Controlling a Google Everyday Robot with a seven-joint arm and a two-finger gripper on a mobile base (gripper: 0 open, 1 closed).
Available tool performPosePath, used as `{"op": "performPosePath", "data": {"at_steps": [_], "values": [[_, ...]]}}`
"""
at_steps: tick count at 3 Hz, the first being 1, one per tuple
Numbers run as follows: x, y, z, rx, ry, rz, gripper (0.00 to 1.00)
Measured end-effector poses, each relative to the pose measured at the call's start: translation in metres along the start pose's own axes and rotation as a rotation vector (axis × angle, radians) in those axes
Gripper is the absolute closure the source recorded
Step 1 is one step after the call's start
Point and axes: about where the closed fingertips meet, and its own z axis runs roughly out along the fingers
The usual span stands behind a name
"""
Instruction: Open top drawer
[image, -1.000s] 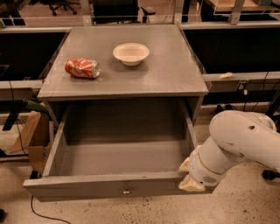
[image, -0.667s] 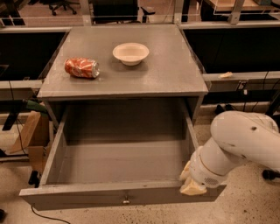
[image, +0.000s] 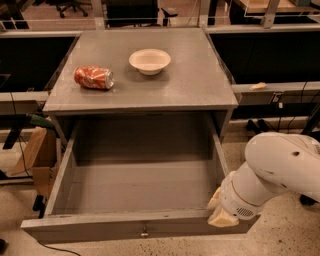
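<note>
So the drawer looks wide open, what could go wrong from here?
The top drawer is pulled far out; more pulling might drag it free. The gripper sits at its right front corner, away from the knob, so a skewed pull could jam it. A jolt might roll the can lying sideways on top.

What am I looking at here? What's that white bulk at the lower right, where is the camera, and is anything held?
There is one camera, looking down at a grey cabinet from the front. Where it is mounted is not known. The white bulk is the robot's arm. Its gripper, the cream tip, sits at the front right corner of the top drawer, which stands pulled far out. Whether it grips the drawer cannot be told. The knob at the middle of the front panel is untouched. On the cabinet's top lie a crushed red can, on its side, and a white bowl, apart.
</note>
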Motion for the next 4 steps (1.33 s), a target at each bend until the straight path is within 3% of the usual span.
{"op": "performPosePath", "data": {"at_steps": [3, 4], "values": [[0.0000, 0.0000, 0.0000, 0.000, 0.000, 0.000, 0.11], [0.0000, 0.0000, 0.0000, 0.000, 0.000, 0.000, 0.00]]}}
